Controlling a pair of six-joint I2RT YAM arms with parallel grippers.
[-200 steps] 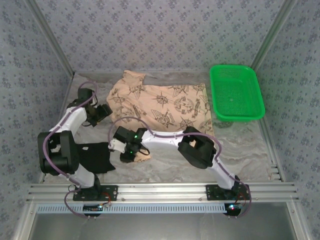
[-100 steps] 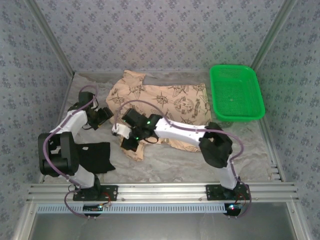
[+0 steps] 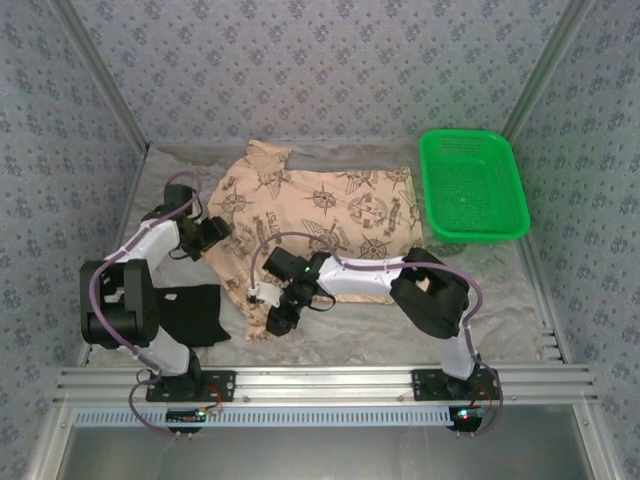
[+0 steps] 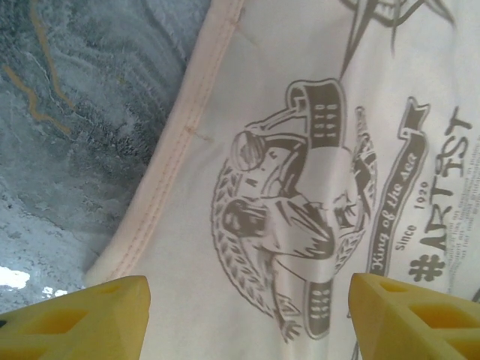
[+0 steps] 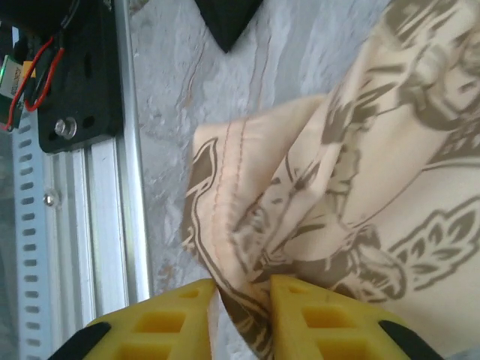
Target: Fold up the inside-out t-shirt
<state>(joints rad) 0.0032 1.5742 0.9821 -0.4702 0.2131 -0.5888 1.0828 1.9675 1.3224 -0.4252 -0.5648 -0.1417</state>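
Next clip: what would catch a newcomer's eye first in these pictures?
The printed peach-tan t-shirt spread across the middle of the table, its near-left corner pinched between the right gripper jaws. To its right, at the back, sits a bright green basket. The left gripper hangs with jaws wide over the shirt's left hem, and a black folded garment lies by the left arm's base.

One peach-tan printed t-shirt, spread on the counter. One plain black folded garment, near left. One green basket, far right. Two arms, one gripper each: left gripper, right gripper. Two yellow fingers seen per wrist view.
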